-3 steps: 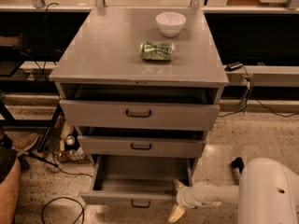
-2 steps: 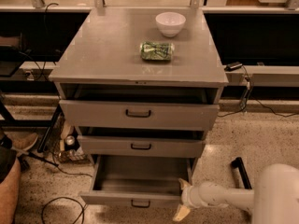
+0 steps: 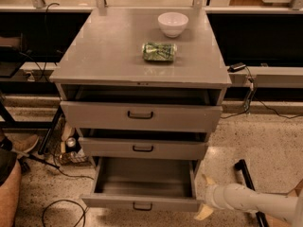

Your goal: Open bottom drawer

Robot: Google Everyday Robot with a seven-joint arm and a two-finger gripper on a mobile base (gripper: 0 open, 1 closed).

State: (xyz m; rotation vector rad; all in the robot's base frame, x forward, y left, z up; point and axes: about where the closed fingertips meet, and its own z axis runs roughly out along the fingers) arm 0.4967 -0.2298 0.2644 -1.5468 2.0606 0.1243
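The bottom drawer (image 3: 143, 183) of the grey metal cabinet (image 3: 113, 56) stands pulled far out, and its inside shows empty. Its front panel carries a small dark handle (image 3: 142, 206). My gripper (image 3: 205, 196) is low at the right, just beside the drawer's front right corner, on the end of my white arm (image 3: 251, 202). Its two pale fingertips (image 3: 204, 213) are spread apart and hold nothing.
The top drawer (image 3: 140, 115) and middle drawer (image 3: 142, 148) are each open a little. A white bowl (image 3: 173, 23) and a green can (image 3: 159, 51) lie on the cabinet top. Cables and small clutter (image 3: 66, 148) lie on the floor at left. A black bar (image 3: 246, 174) lies at right.
My gripper has drawn back to the right, away from the drawer's front corner, and my arm's white body has slid out of the frame. The drawer stays pulled out.
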